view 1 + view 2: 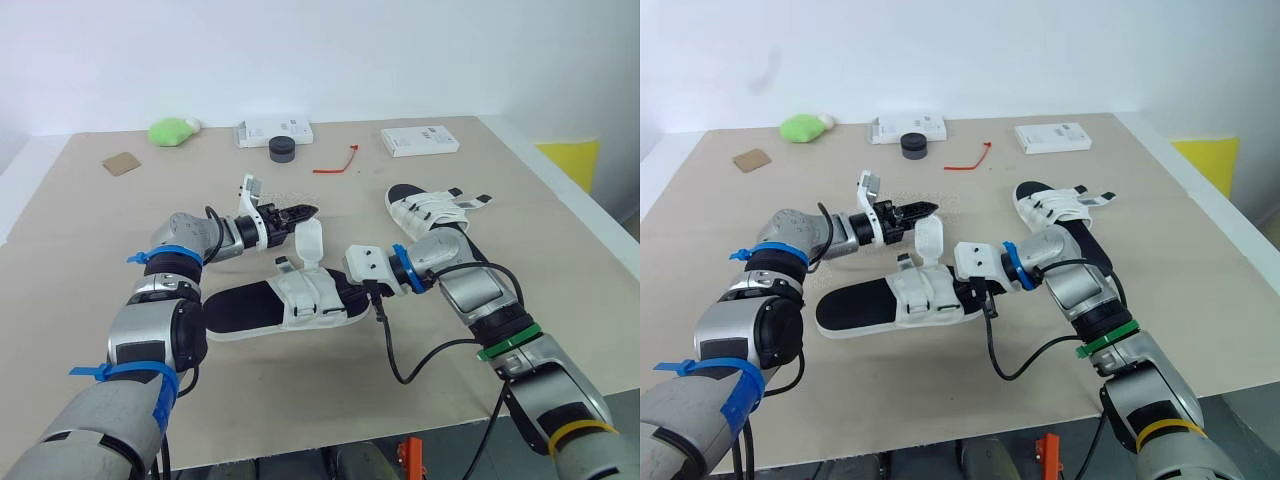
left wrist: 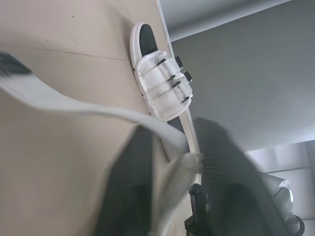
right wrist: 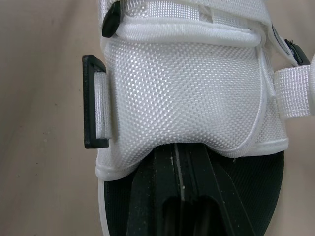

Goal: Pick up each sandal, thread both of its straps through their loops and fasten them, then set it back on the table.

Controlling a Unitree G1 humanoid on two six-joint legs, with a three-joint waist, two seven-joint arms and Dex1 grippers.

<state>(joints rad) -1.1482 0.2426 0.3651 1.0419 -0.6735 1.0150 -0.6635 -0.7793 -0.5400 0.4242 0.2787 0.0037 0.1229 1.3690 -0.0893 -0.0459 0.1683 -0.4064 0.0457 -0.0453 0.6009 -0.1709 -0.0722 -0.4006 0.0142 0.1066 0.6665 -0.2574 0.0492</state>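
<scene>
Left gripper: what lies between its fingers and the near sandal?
A white strap of the near sandal, held in the fingers; left eye view shows it.

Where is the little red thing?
In the eye views, the red tie lies at the table's far side, between the black round pot and the white box on the right.

No text, brand, number or sign can be read. At the table's far edge a flat white box (image 1: 275,130) toward 12 o'clock and a second white box (image 1: 419,140) toward 1 o'clock carry small dark print, too small to make out.
</scene>
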